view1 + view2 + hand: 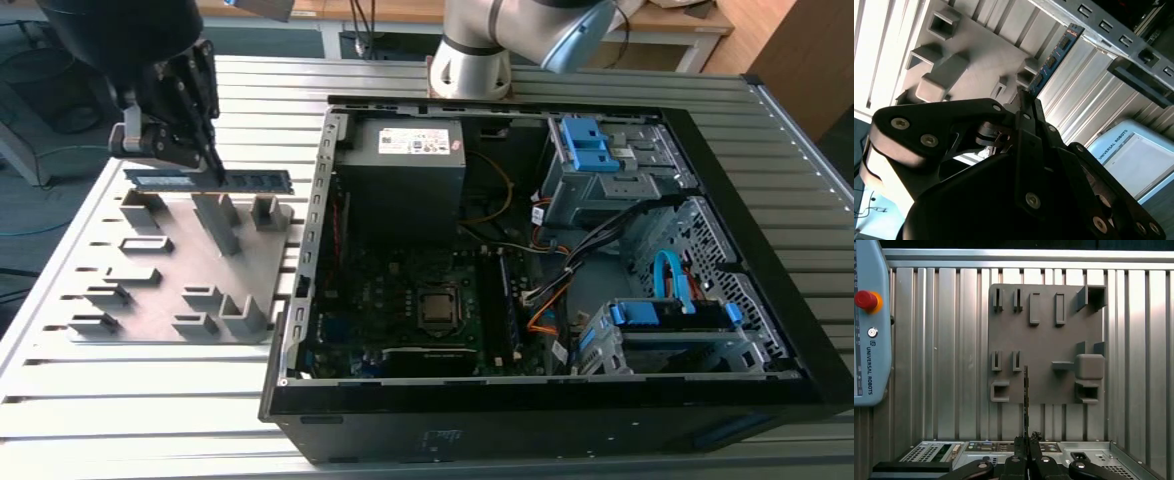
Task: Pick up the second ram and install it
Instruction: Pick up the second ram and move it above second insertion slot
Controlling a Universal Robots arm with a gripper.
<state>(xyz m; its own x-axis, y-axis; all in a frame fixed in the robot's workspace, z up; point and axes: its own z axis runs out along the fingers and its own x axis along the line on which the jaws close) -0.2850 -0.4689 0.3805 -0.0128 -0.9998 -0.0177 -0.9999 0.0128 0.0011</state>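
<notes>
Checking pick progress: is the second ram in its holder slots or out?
Out: the gripper is shut on the second ram, holding it level above the grey holder plate.

Vertical lettering, a maker's mark, runs along the teach pendant [871, 340] [1134, 160] in both wrist views, well off to the side of the fingers [1018, 465]. The white printed label [418, 142] on the power-supply box [400, 190], well apart from the fingers, is too small to read. Markings on the second ram [1051, 62] clamped between the fingers are illegible.
</notes>
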